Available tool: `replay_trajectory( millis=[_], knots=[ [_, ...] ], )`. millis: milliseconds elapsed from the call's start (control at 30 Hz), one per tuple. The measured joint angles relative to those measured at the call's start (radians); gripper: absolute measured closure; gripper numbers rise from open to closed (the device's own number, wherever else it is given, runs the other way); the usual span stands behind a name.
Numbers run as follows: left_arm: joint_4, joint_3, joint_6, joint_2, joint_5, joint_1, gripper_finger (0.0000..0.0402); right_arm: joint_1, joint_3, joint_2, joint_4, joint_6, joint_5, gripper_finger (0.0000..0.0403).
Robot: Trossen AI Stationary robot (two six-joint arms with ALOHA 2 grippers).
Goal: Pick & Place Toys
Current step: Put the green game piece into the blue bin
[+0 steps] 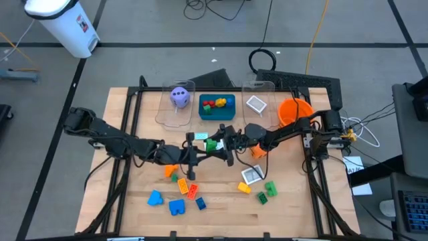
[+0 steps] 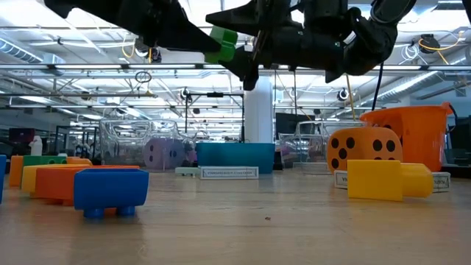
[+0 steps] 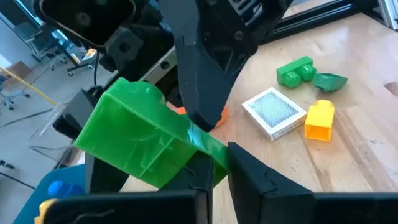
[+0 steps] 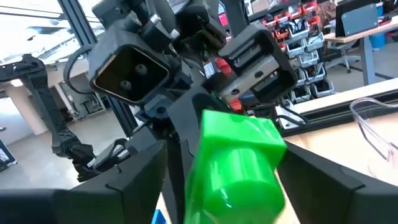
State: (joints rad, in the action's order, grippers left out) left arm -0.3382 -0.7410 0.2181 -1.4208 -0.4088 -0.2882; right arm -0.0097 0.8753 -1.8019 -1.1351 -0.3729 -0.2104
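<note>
Above the middle of the worktop (image 1: 221, 214), just in front of the teal tray (image 1: 217, 115), the two tools met around one green brick (image 1: 212, 144). The left tool (image 3: 211, 163) was clamped on the brick, holding it well clear of the wood. The right tool (image 4: 224, 168) faced it from the opposite side, its fingers spread on either flank of the brick; whether they touched it could not be told. In front of the tray and toward the right arm lay a white picture card (image 1: 252, 175), a yellow brick (image 1: 245, 188) and more green bricks (image 1: 266, 191). A purple die (image 1: 179, 96) sat in the clear bin beside the tray.
</note>
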Motion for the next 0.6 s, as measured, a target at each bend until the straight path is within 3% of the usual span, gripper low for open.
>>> replay_trajectory(
  millis=[233,600],
  knots=[
    [-0.003,0.000,-0.003,0.000,0.000,0.000,0.0381,0.000,0.000,0.000,-0.006,0.005,0.000,0.0174],
    [-0.003,0.000,-0.030,0.000,-0.001,0.008,0.0295,0.000,0.000,0.000,-0.005,0.040,-0.002,0.0271]
  ],
)
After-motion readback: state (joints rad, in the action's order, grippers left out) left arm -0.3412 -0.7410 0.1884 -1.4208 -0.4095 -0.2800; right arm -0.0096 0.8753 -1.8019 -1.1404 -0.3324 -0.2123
